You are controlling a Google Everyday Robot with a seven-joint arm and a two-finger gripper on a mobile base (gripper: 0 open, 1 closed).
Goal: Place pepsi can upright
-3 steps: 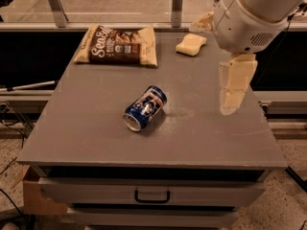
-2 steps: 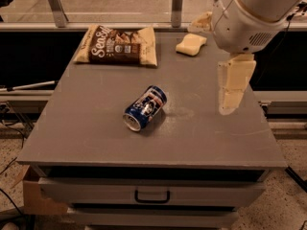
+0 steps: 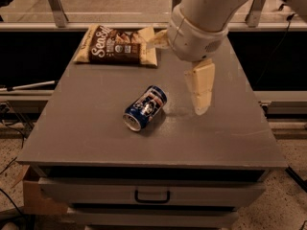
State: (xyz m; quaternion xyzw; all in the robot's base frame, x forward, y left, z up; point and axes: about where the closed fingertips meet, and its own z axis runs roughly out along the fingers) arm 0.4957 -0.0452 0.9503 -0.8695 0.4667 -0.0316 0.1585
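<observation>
We saw the pepsi can (image 3: 145, 108) lying on its side near the middle of the grey table (image 3: 86, 138), a little nearer the front edge than the back. Its silver top pointed toward the front-left corner and its base toward the back-right corner, with the round logo facing up.

The gripper (image 3: 201, 107) hung from the white arm (image 3: 201, 18) over the right half of the table, just to the right of the can and apart from it, one cream finger pointing down toward the tabletop. It stood spread wide open. It had hold of nothing that we could see.

A brown-and-cream snack bag (image 3: 116, 45) lay flat near the back-left corner. Just beside its right end in our view showed the gripper's other finger. Below the front edge we saw a drawer with a dark handle (image 3: 152, 196).
</observation>
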